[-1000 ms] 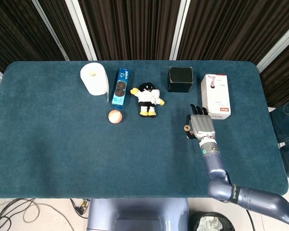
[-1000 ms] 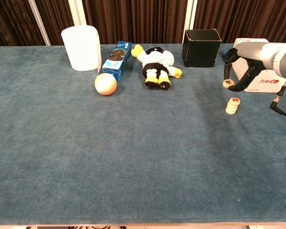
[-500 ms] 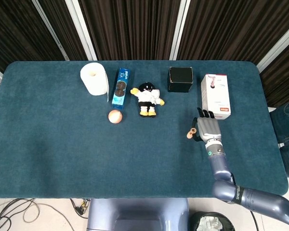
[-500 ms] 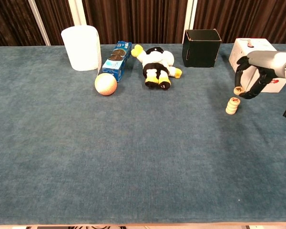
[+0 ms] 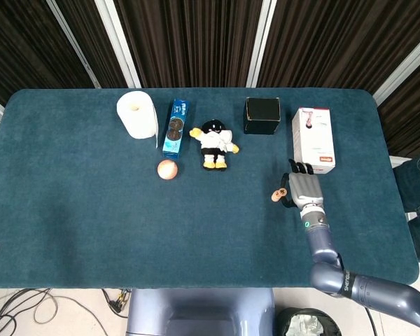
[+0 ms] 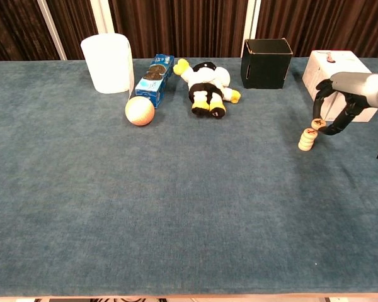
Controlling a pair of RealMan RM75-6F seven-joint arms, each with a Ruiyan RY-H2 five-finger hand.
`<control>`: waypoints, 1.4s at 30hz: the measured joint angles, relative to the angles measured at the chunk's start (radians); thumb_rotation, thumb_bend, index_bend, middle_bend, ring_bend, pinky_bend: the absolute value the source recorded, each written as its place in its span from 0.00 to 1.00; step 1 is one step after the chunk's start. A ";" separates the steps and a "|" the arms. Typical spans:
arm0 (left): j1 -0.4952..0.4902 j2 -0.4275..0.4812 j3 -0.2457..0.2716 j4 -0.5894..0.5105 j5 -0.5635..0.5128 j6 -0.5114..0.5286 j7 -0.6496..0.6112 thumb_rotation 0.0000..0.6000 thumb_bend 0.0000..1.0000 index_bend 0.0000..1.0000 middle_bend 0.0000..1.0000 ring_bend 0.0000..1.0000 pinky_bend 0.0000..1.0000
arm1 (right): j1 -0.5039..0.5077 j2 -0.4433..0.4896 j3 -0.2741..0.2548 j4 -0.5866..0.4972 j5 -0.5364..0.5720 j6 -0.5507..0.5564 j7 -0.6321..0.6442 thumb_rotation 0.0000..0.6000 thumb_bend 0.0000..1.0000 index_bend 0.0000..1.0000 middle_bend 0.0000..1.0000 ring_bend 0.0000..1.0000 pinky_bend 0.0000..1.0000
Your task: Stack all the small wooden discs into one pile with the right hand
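A short pile of small wooden discs stands on the blue table at the right; the top disc bears a red mark. The head view shows the same pile just left of the hand. My right hand hovers just right of the pile and pinches one more wooden disc between thumb and a finger. That disc hangs slightly above and right of the pile's top. From the head camera, my right hand is seen from above, fingers curled downward. Of my left hand, only a fingertip shows at the head view's left edge.
A white box lies right behind the hand, and a black open box stands further left. A plush penguin, a cookie pack, a pale ball and a paper roll line the far side.
My right hand has carried the disc from beside the white box toward the near side and down, ending close to the pile's top. The pile has not moved.
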 measured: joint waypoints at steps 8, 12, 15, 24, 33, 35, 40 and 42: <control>0.000 0.001 -0.001 0.000 -0.002 0.000 -0.001 1.00 0.15 0.10 0.00 0.00 0.02 | 0.005 -0.017 -0.008 0.015 0.001 -0.003 0.012 1.00 0.41 0.51 0.00 0.00 0.00; -0.001 0.000 -0.001 0.000 -0.003 -0.003 0.000 1.00 0.15 0.10 0.00 0.00 0.02 | 0.009 -0.022 -0.012 0.019 0.000 0.000 0.011 1.00 0.41 0.51 0.00 0.00 0.00; -0.002 0.001 0.000 0.000 -0.001 -0.004 0.001 1.00 0.15 0.10 0.00 0.00 0.02 | 0.010 -0.025 -0.014 0.021 0.004 0.001 0.011 1.00 0.41 0.51 0.00 0.00 0.00; -0.002 0.000 -0.001 0.000 -0.004 -0.003 0.002 1.00 0.15 0.10 0.00 0.00 0.02 | 0.014 -0.025 -0.020 0.020 0.008 0.002 0.011 1.00 0.41 0.50 0.00 0.00 0.00; -0.001 0.001 -0.001 -0.001 -0.005 -0.003 0.002 1.00 0.15 0.10 0.00 0.00 0.02 | 0.016 -0.030 -0.025 0.021 0.008 0.004 0.014 1.00 0.41 0.50 0.00 0.00 0.00; -0.002 0.001 0.000 0.000 -0.005 -0.004 0.002 1.00 0.15 0.10 0.00 0.00 0.02 | 0.017 -0.031 -0.025 0.022 0.008 0.005 0.014 1.00 0.41 0.50 0.00 0.00 0.00; -0.002 0.001 0.000 0.000 -0.004 -0.006 0.002 1.00 0.15 0.10 0.00 0.00 0.02 | 0.020 -0.033 -0.026 0.021 0.012 0.006 0.012 1.00 0.41 0.50 0.00 0.00 0.00; -0.002 0.001 0.000 0.000 -0.005 -0.006 0.001 1.00 0.15 0.10 0.00 0.00 0.02 | 0.022 -0.033 -0.027 0.021 0.016 0.005 0.008 1.00 0.41 0.50 0.00 0.00 0.00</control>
